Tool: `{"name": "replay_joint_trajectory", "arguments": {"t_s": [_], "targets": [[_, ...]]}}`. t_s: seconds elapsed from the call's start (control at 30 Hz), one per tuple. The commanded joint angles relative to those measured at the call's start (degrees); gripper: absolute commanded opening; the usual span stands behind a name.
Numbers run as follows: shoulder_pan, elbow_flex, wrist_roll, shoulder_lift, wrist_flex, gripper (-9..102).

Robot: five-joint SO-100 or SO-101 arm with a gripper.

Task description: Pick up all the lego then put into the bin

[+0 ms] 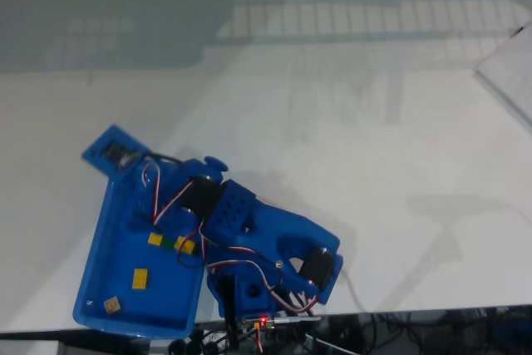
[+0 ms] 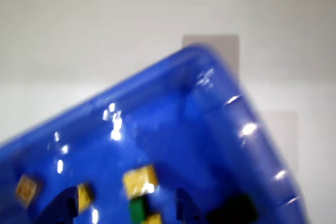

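Note:
The bin is a shallow, glossy blue tray at the lower left of the fixed view. Lego lies inside it: a yellow brick, a green one and another yellow in a row, a yellow brick apart, and a tan one near the front corner. The blue arm is folded over the bin's right side, with my gripper low near the row. In the wrist view the gripper is open inside the bin, its fingertips on either side of the green brick. Nothing is held.
The arm's base and its cables sit at the table's front edge, right of the bin. A flat blue part of the arm, with a dark patch, is at the bin's far corner. A white sheet is at the far right.

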Motion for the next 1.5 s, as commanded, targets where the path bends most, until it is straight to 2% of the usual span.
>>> {"name": "replay_joint_trajectory", "arguments": {"t_s": [0.0,0.1,0.23,0.33,0.37,0.57,1.0,1.3,1.47], "targets": [[11.25,-1.49,-2.02,-0.09,-6.86,25],[24.7,2.02,-3.87,-0.44,-18.9,24],[41.13,9.93,-7.29,-0.88,-36.04,10],[49.66,14.85,-8.61,0.97,-42.1,0],[52.03,15.82,-8.79,1.76,-42.54,0],[60.12,21.97,-10.02,7.91,-42.19,0],[63.81,36.39,-14.06,21.18,-32.61,0],[65.3,37.62,-16.52,23.64,-21.53,0],[65.74,37.71,-19.25,23.73,-12.3,0]]}}
